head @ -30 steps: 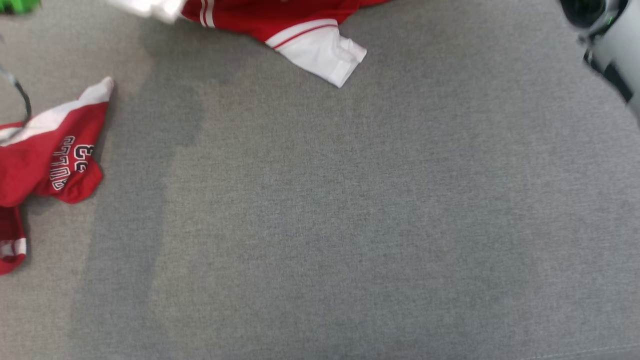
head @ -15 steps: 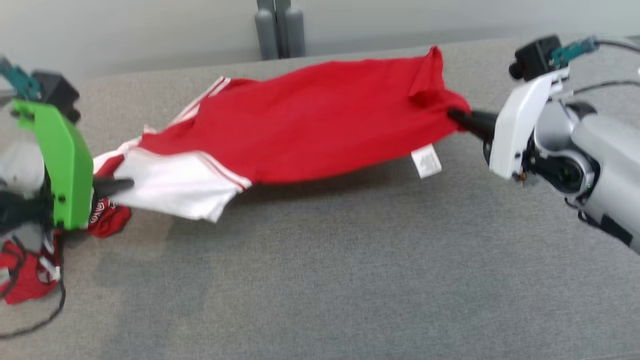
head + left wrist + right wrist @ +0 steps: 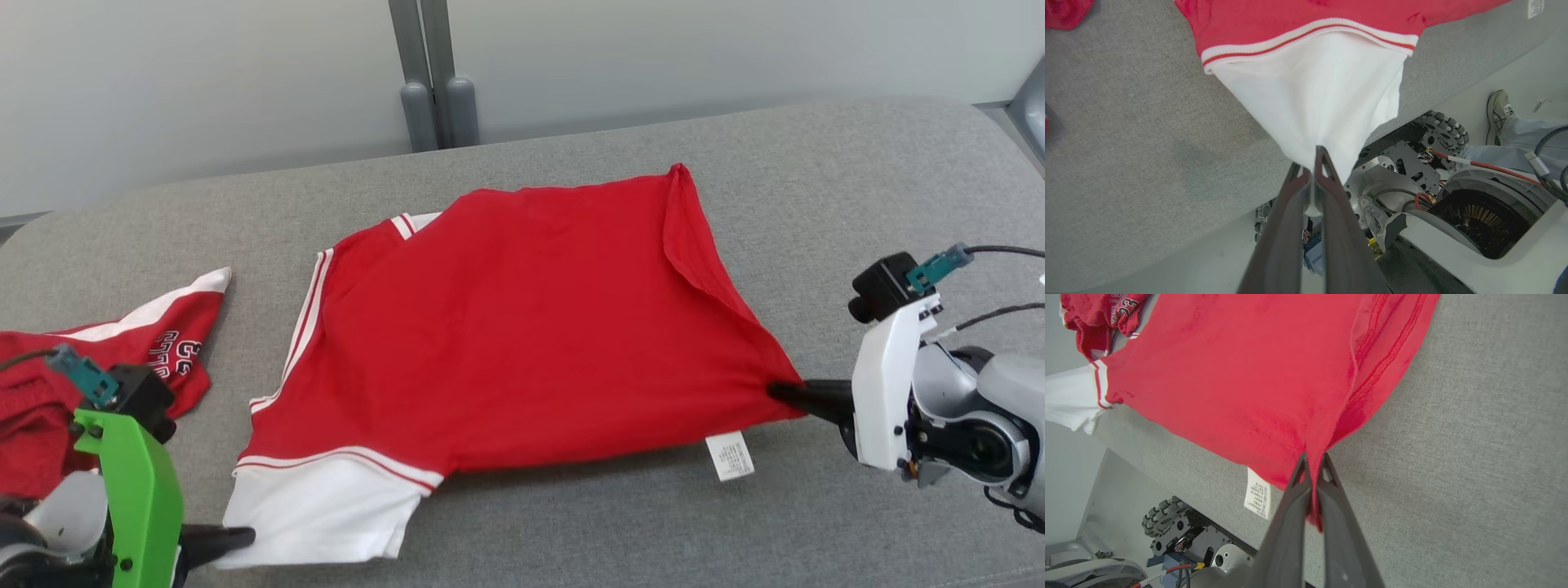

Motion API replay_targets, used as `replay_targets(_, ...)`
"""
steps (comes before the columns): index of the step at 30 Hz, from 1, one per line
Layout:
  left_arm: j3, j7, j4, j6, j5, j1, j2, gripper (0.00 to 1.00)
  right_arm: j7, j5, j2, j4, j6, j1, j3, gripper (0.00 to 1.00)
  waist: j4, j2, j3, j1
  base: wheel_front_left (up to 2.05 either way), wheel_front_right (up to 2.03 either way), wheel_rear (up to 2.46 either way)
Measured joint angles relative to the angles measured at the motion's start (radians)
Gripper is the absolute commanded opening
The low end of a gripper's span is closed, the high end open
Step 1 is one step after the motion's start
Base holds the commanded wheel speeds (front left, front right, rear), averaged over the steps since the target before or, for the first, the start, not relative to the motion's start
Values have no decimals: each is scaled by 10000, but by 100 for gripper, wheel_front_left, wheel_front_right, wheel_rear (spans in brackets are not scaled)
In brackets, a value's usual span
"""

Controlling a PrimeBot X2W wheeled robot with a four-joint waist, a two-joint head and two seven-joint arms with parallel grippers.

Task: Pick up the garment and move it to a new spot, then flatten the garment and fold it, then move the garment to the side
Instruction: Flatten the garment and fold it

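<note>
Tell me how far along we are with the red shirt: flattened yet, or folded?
Looks done: the red shirt lies spread nearly flat on the grey cushion, apart from the other red garment. In hand: the left gripper has its jaws shut on the white sleeve, the right gripper on a hem corner. Left: release, fold, move it aside.
</note>
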Motion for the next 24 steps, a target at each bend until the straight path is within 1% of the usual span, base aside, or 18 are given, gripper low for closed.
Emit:
replay_targets(5,-36,-182,-970,203,-564,804,500,0,412,314,-790,-882,0,716,59,0,96,0,-29,0,0,0,0)
replay_targets(8,31,-343,-1312,274,-761,1009,671,0,420,474,-1191,-1112,0,907,13,0,129,0,-2,0,0,0,0)
replay_targets(10,33,-437,-1398,284,-777,1101,702,0,407,537,-1312,-1164,0,1029,-25,0,134,0,22,0,0,0,0)
replay_targets(15,65,-648,-1425,299,-767,1150,677,0,161,535,-1333,-1147,0,1161,-151,0,129,0,142,0,0,0,0)
replay_targets(19,213,-840,-1427,230,-765,1145,600,0,121,602,-1317,-1177,0,1321,-173,0,123,0,218,0,0,0,0)
replay_targets(24,316,-1141,-1168,144,-600,1113,477,0,-188,548,-1267,-999,0,1428,-295,0,96,0,327,0,0,0,0)
